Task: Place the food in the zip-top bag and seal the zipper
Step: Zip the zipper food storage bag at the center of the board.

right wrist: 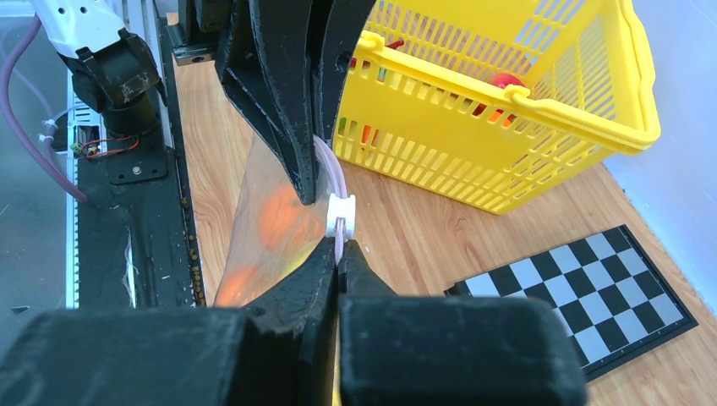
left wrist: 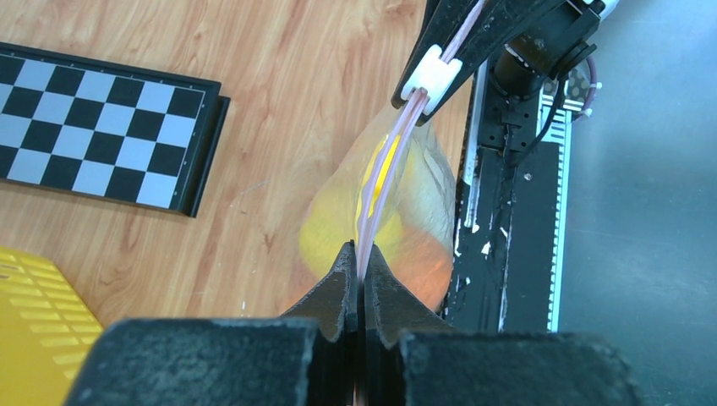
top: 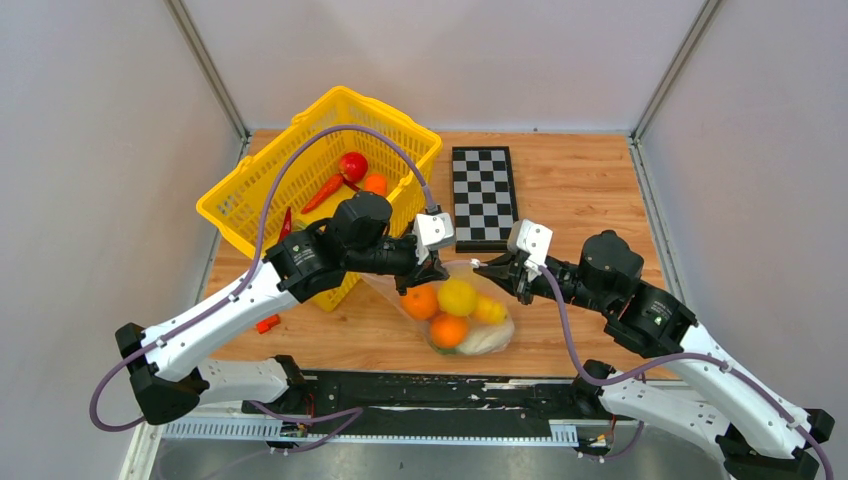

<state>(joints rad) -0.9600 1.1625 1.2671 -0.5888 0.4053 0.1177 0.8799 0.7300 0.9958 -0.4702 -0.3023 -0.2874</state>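
The zip-top bag hangs by its mouth just above the table's near edge, and the food shows through it: orange, yellow and pale pieces. My left gripper is shut on the zipper near the middle of the bag's mouth. My right gripper is shut on the same pink strip at the right end, just behind a white slider. The strip runs slightly open between the two grippers.
A yellow basket stands at the back left, holding a red fruit, a carrot and an orange piece. A folded checkerboard lies behind the bag. A small red piece lies by the left arm.
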